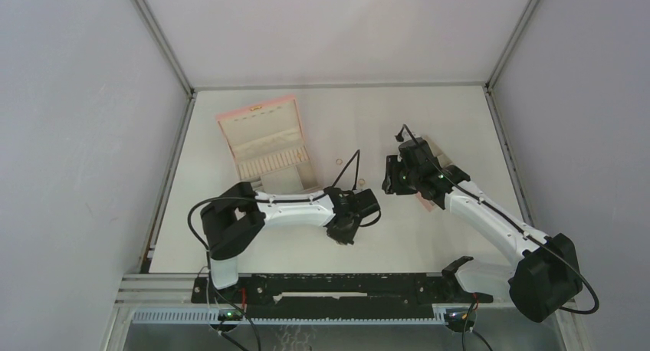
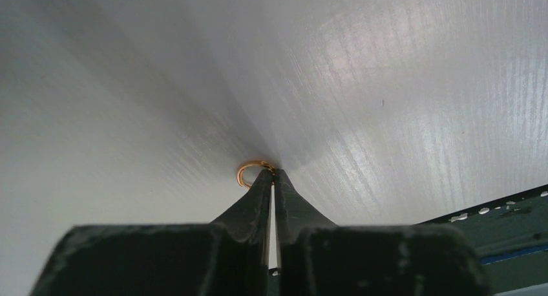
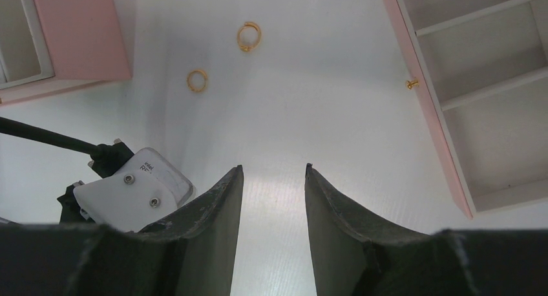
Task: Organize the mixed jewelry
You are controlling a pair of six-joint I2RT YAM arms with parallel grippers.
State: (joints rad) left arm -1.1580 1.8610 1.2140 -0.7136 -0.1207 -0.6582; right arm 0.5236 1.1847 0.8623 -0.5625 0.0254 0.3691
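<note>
In the left wrist view my left gripper [image 2: 274,174] is shut, its tips pinching the edge of a tiny orange-copper ring [image 2: 248,172] right at the white table surface. In the top view this gripper [image 1: 342,233] points down at the table's middle. My right gripper [image 3: 273,170] is open and empty above bare table; in the top view it [image 1: 392,181] hangs right of centre. Two more rings lie loose ahead of it, one farther [image 3: 249,35] and one nearer [image 3: 197,80]; they also show in the top view [image 1: 338,163] [image 1: 357,184].
The open pink box [image 1: 264,140] with beige compartments stands at the back left. A second pink-edged compartmented tray [image 3: 420,57] lies by the right gripper, mostly under the right arm in the top view [image 1: 424,202]. A small gold stud [image 3: 411,84] sits at its edge.
</note>
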